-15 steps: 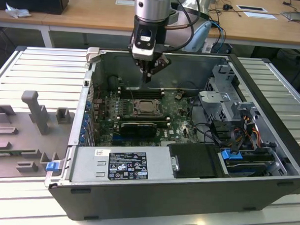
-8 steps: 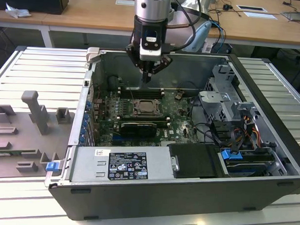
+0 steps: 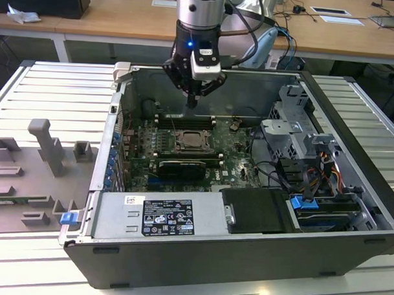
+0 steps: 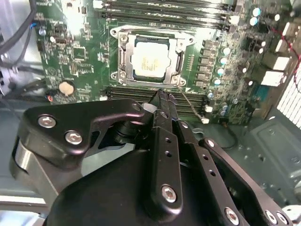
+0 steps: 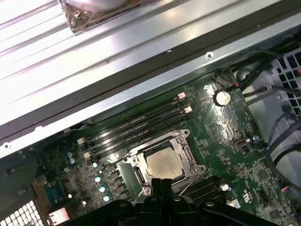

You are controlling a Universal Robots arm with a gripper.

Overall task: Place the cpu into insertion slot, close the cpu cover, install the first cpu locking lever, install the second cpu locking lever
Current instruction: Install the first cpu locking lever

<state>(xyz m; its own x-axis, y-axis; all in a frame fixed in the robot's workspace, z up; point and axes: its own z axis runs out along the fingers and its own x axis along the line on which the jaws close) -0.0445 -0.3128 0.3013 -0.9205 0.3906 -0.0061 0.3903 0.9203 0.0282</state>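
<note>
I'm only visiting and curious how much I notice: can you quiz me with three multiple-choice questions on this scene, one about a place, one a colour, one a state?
1. Where is the cpu? A in the insertion slot; B between the jaws; C outside the case.
2. What colour is the circuit board? A red; B green; C white.
3. How do the jaws of the gripper stand? A wide open; B shut and empty; C shut on the cpu.
Answers: 1 A, its metal top shows inside the slot. 2 B, green surrounds the slot in both wrist views. 3 B, they meet with nothing between them.
</note>
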